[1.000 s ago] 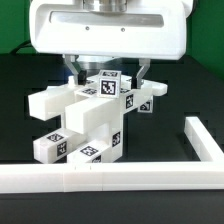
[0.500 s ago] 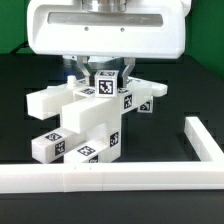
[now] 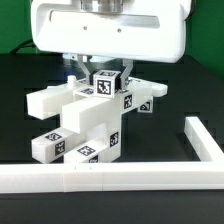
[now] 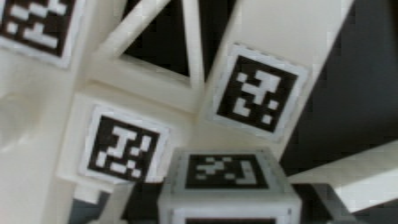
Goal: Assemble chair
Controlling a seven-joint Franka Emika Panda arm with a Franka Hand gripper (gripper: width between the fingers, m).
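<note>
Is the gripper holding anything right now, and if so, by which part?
Yes: the gripper sits over the top of the glossy white plastic chair, its fingers closed on the sides of a small tagged cube.

The end effector [image 3: 101, 70] hangs straight down from the top of the exterior view, its broad white housing [image 3: 110, 30] level and square to the camera. A grey wrist flange [image 3: 100, 4] shows just above it (the rest of the arm is cut off by the frame). Two dark fingers [image 3: 74, 68] point downward, a moderate gap between them; they press on a small tagged cube.
</note>
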